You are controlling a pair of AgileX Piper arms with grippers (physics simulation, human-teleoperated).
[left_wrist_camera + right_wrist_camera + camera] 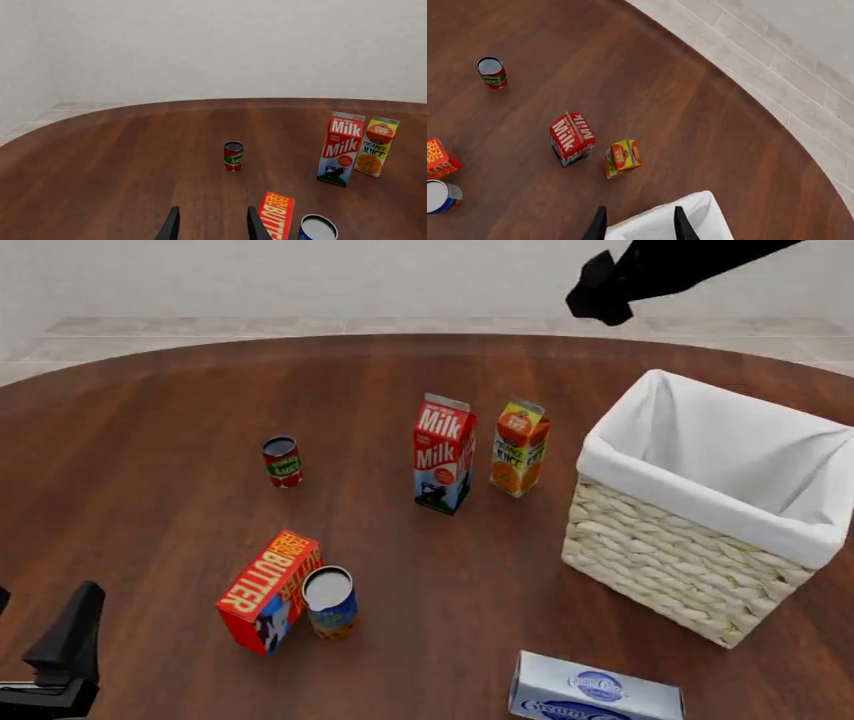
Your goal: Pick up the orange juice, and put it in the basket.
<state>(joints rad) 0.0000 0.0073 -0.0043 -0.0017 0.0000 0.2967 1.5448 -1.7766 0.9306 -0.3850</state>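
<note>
The orange juice [518, 448] is a small yellow-orange carton standing upright mid-table, just right of the taller milk carton [445, 452]. It also shows in the left wrist view as the orange juice [376, 146] and from above as the orange juice [623, 157]. The big woven basket [667, 560] with a white liner stands to its right. My right gripper [638, 227] hangs open high by the basket's far left liner corner, holding nothing. My left gripper [212, 227] is open low at the table's near left, far from the carton.
A red can [280, 461] stands left of the milk. A red-orange butter box [267, 590] and a blue can [328, 602] sit near the front. A white and blue box [594, 692] lies at the front edge. The right arm [627, 275] crosses the top.
</note>
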